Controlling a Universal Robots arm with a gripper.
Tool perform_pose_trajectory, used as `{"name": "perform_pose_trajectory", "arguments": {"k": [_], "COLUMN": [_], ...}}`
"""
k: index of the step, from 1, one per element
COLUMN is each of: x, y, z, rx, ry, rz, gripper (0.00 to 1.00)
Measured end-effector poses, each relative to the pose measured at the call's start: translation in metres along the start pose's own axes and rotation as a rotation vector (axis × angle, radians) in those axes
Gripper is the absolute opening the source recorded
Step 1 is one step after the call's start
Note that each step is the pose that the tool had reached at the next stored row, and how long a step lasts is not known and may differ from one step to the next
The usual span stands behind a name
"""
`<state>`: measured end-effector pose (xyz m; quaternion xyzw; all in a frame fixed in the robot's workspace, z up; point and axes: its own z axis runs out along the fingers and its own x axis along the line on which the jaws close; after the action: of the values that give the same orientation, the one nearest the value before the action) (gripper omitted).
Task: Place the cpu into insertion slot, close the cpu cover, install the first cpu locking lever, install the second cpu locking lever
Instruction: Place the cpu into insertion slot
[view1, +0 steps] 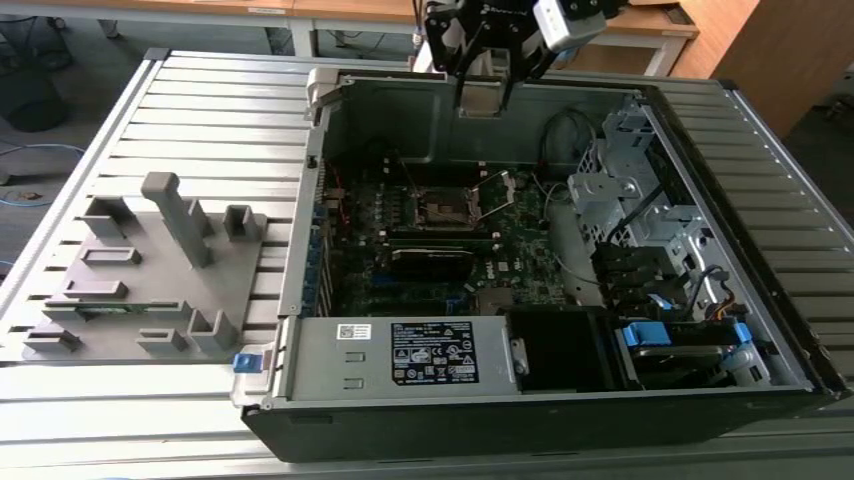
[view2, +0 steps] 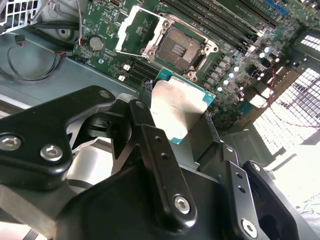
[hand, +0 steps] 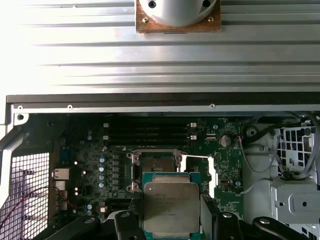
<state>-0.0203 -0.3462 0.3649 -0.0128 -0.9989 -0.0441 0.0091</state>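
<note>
My gripper (view1: 481, 98) hangs over the far wall of the open computer case, shut on the cpu (hand: 171, 204), a flat square chip with a dull metal top and green edges. In both wrist views the chip sits between the black fingers (view2: 150, 145), cpu (view2: 177, 107) tilted above the board. The insertion slot (view1: 445, 207) lies bare below on the motherboard, a dark square socket (view2: 177, 47) with a silver rim, also visible as the insertion slot (hand: 154, 162). The cpu cover (view2: 137, 27) stands swung open beside the slot, cpu cover (hand: 198, 172).
The case (view1: 307, 250) lies open on a slatted metal table. A silver box with a white label (view1: 400, 355) fills its near side, a drive cage (view1: 627, 190) and cables its right. Long black memory slots (hand: 145, 132) run beside the socket. A grey block fixture (view1: 147, 270) stands at the exterior view's left.
</note>
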Motion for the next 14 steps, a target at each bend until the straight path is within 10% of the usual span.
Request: {"name": "perform_pose_trajectory", "arguments": {"k": [14], "x": [-0.0001], "y": [-0.0004], "z": [0.0043], "rx": [0.0004], "ry": [0.0], "rz": [0.0], "gripper": [0.54]}}
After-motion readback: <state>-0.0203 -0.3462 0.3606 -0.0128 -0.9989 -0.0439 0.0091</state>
